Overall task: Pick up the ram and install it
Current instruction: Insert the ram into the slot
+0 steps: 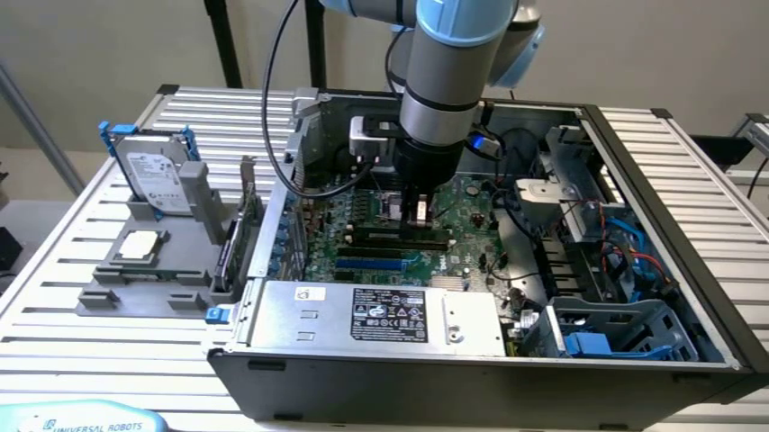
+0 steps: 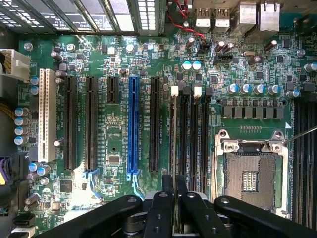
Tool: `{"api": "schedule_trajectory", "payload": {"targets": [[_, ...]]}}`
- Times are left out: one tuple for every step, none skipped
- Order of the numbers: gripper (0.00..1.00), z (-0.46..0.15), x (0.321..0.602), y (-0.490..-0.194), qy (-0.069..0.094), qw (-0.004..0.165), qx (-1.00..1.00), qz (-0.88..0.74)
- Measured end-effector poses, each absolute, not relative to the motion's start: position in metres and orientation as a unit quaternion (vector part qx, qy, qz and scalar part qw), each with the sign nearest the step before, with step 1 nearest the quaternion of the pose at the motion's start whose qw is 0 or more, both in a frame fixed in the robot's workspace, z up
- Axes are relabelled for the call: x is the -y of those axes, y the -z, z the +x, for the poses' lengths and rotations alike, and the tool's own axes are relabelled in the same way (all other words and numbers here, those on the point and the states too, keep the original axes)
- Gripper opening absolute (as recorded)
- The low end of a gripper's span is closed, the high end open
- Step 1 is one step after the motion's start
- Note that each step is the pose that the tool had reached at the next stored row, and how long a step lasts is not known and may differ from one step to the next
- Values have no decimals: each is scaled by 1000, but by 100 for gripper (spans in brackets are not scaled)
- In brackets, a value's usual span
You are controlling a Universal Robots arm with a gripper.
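Observation:
My gripper (image 1: 419, 214) is down inside the open computer case (image 1: 673, 225), right over the black memory slots (image 1: 397, 237) of the green motherboard (image 1: 360, 261). In the wrist view its black fingers (image 2: 161, 203) are pressed close together around a thin strip seen edge-on, the ram (image 2: 173, 139). That strip runs along the memory slot nearest the expansion slots, the one with a white clip (image 2: 174, 90). Whether the stick sits in the slot or hangs just above it, I cannot tell. The other memory slots (image 2: 198, 134) beside it hold nothing.
The open processor socket (image 2: 252, 173) lies beside the memory slots, and a blue expansion slot (image 2: 132, 124) on the other side. At the exterior view's left, a grey holder (image 1: 132, 288) carries a hard drive (image 1: 157, 175), a silver processor chip (image 1: 139, 245) and an upright expansion card (image 1: 247, 225). The power supply (image 1: 384, 315) fills the left part of the case's front.

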State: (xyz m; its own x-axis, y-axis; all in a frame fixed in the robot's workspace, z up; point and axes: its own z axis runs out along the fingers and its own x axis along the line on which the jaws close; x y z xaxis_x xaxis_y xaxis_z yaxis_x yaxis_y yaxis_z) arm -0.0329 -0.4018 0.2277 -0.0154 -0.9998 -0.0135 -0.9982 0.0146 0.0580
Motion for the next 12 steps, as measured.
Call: {"api": "schedule_trajectory", "payload": {"targets": [[13,-33,402,-228,25,16,712,701],[13,-33,402,-227,25,16,712,701],[13,-33,402,-227,25,16,712,701],[13,-33,402,-227,25,16,712,701],[13,-33,402,-226,25,16,712,701],[13,-33,402,-226,25,16,712,701],[13,-33,401,-226,25,16,712,701],[13,-33,401,-226,25,16,712,701],[13,-33,401,-226,25,16,712,701],[13,-33,401,-226,25,16,712,701],[13,-33,401,-226,24,17,712,701],[13,-33,401,-226,24,17,712,701]]}}
